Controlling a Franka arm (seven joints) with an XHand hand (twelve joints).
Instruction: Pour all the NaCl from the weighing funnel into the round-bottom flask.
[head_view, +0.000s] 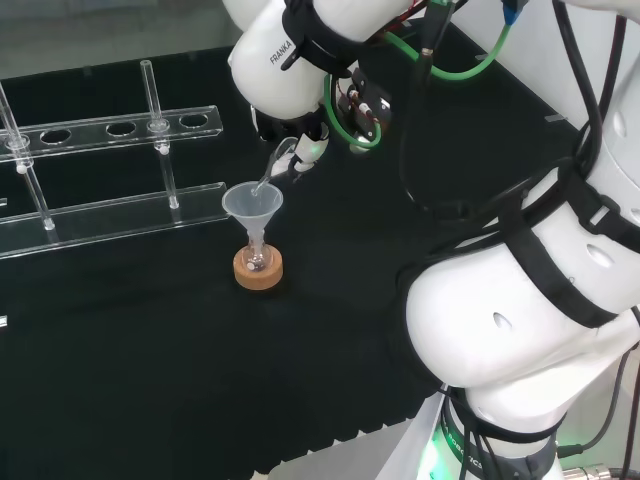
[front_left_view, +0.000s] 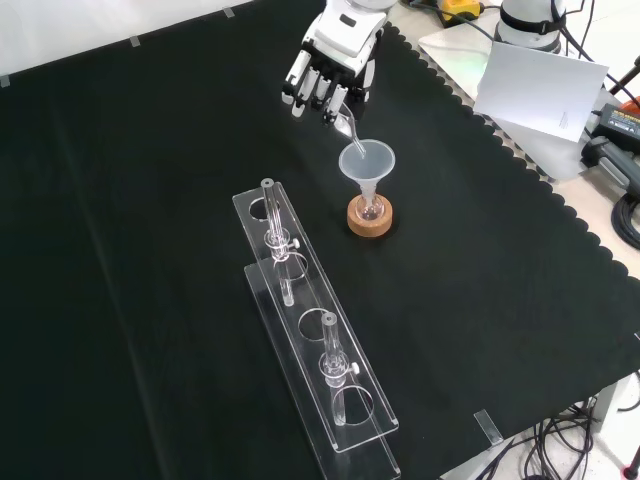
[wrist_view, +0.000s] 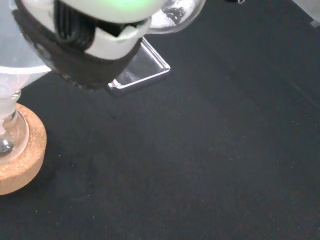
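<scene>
I read this as mid-pour; my hand (front_left_view: 330, 78) pinches the weighing funnel (head_view: 277, 168), tilted, spout over the plastic funnel (front_left_view: 367, 162) in the round-bottom flask (front_left_view: 371, 208) on its cork ring (front_left_view: 369, 220), hand at eleven o'clock in the front view; next I would tilt further.

A desk draped in black cloth (front_left_view: 150, 200) with a scalloped edge is seen. Directly on it, a round cork ring stand (front_left_view: 370, 217) is set, by which a small clear glass round-bottom flask (front_left_view: 371, 208) is carried. Near it, a long clear acrylic rack (front_left_view: 315, 340) with round holes is laid; what appear to be thin glass tubes are held upright in it.
</scene>
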